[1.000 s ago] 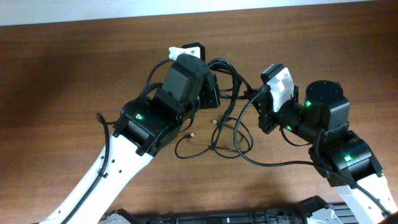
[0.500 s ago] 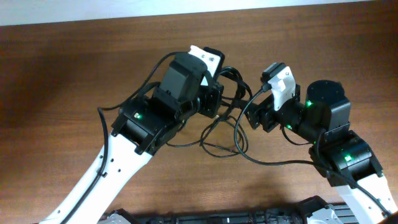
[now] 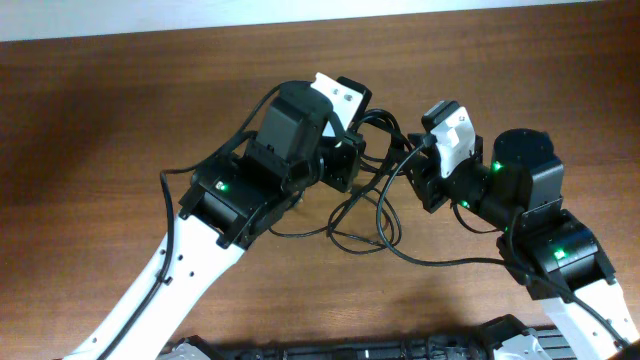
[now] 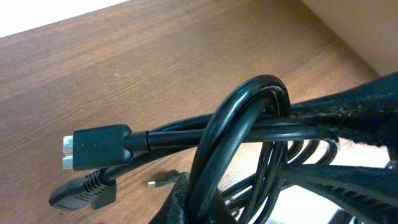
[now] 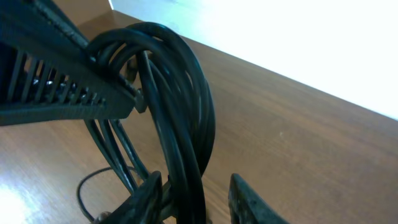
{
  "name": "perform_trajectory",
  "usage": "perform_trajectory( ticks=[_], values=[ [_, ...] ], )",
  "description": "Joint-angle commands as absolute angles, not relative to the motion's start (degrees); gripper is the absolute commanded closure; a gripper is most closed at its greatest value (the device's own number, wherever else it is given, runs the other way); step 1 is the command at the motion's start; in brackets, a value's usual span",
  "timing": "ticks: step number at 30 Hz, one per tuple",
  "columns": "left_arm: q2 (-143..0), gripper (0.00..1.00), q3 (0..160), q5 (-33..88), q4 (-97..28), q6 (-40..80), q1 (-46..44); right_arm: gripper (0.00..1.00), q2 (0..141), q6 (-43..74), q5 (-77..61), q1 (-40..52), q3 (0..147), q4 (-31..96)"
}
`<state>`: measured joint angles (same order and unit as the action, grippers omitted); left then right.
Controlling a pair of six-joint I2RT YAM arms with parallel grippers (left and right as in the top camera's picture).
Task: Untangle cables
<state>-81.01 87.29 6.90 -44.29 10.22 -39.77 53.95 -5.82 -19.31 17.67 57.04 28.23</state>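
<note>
Desk [image 3: 100, 120] is sitting below; L hand [image 3: 348, 160] is clamping cables [image 4: 236, 124], R hand [image 5: 196, 193] is gaping round them; should be pulling apart slowly.

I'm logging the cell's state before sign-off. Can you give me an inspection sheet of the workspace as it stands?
Surface: brown wooden table, grain visible.
Job's things: black cable bundle, tangled, held up between the two grippers, its slack hanging to the table. A wide USB plug sticks out of it, and a small gold-tipped plug shows below.
Clutter: nothing seen.
Grippers: left gripper shut on the bundle. The right gripper has the bundle between its fingers, but whether it grips is unclear.
Cables: an arm lead runs along the left arm.
Surroundings: pale wall beyond the table's far edge.
</note>
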Motion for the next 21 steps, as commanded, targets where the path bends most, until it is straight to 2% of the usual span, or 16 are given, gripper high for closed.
perform_trajectory(
  ticks=[1,2,3,4,8,10,14,21],
  values=[
    [-80.34,1.0,87.64,11.16,-43.27,9.28,-39.64,0.69,53.74,-5.58,-18.83,17.63,57.23,28.03],
    [-80.34,1.0,87.64,11.2,-43.05,9.28,-39.64,0.85,53.74,-5.58,-18.83,17.63,57.23,28.03],
    [-80.34,1.0,87.64,11.18,-42.85,9.28,-39.64,0.93,53.74,-5.58,-18.83,17.63,57.23,28.03],
    [-80.34,1.0,87.64,11.2,-42.61,9.28,-39.64,0.96,53.74,-5.58,-18.83,17.63,57.23,28.03],
    [-80.34,1.0,87.64,10.46,-42.26,9.3,-39.57,0.96,53.84,-5.58,-18.83,17.63,57.23,28.34],
    [-80.34,1.0,87.64,5.74,-42.52,10.83,-39.57,0.96,53.84,-5.58,-18.83,17.63,57.23,28.99],
    [-80.34,1.0,87.64,-8.38,-45.58,27.18,-39.57,0.96,53.84,-5.58,-18.81,17.63,57.23,30.2],
    [-80.31,1.0,87.64,-10.81,-46.11,38.98,-39.51,0.96,53.84,-5.58,-18.52,17.63,57.23,30.83]
  ],
)
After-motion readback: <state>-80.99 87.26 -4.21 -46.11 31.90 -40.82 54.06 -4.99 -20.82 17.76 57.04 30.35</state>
